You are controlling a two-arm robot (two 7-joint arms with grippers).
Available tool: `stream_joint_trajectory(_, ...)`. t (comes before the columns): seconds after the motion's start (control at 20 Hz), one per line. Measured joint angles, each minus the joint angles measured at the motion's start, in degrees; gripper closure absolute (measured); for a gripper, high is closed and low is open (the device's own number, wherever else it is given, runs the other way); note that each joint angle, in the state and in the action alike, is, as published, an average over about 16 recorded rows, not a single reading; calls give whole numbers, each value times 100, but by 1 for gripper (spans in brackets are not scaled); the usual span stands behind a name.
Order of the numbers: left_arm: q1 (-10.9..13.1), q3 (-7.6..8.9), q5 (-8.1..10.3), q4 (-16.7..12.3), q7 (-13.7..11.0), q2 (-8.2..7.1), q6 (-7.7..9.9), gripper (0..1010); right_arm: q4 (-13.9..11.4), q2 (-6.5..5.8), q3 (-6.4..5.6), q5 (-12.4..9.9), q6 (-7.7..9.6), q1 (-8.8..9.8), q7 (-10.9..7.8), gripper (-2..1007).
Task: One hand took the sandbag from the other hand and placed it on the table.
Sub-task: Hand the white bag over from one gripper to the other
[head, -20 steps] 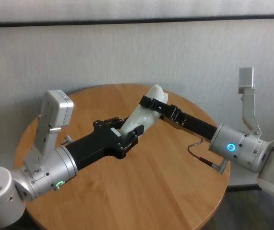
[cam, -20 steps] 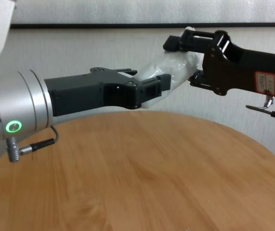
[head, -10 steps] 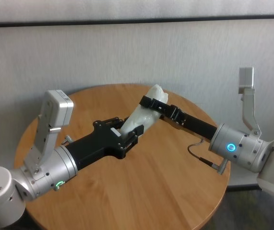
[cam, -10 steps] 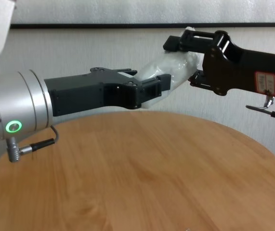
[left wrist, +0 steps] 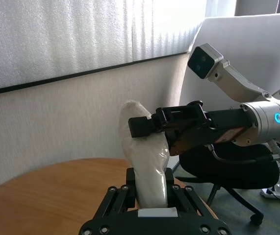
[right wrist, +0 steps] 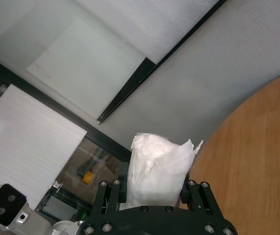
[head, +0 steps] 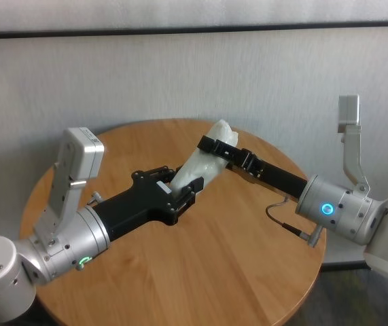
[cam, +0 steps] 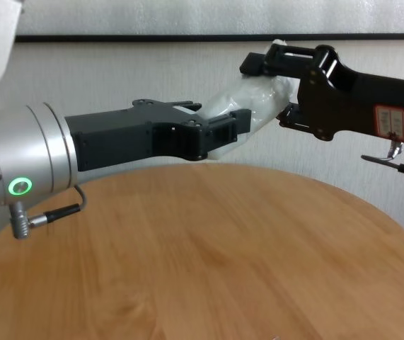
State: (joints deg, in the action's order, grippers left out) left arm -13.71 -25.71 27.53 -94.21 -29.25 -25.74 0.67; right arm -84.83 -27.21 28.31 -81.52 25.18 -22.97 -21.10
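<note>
The white crinkled sandbag [head: 204, 160] hangs in the air above the round wooden table [head: 200, 265], tilted, held at both ends. My left gripper [head: 183, 191], on the green-lit wrist [cam: 20, 186], is shut on its lower end. My right gripper [head: 215, 144], with the red-bordered sticker [cam: 389, 122], is closed around its upper end. In the chest view the sandbag [cam: 255, 106] spans between the left gripper [cam: 219, 132] and the right gripper [cam: 273, 65]. The left wrist view shows the sandbag [left wrist: 147, 152] rising from my fingers; the right wrist view shows the sandbag [right wrist: 157, 169] between that gripper's fingers.
The bare tabletop [cam: 223, 248] lies well below the bag. A grey wall runs close behind the table. A black office chair [left wrist: 233, 166] and a white partition stand beyond the table's right edge.
</note>
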Motion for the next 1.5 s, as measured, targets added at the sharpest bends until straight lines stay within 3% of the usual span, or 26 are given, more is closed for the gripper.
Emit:
stream_joint_trajectory(0.5,0,0,1,0,-1,0,-1,661,1,-25,35,-51,-23,-8,-50,437)
stream_joint_trajectory(0.75,0,0,1,0,-1,0,-1,612,-6,-44,67,-124,-68,-10,-86,437)
stream_joint_trajectory(1.0,0,0,1,0,0,0,-1,507,-18,-65,110,-210,-131,-13,-97,437)
stream_joint_trajectory(1.5,0,0,0,0,1,0,0,187,-44,-117,212,-347,-254,-33,-45,437)
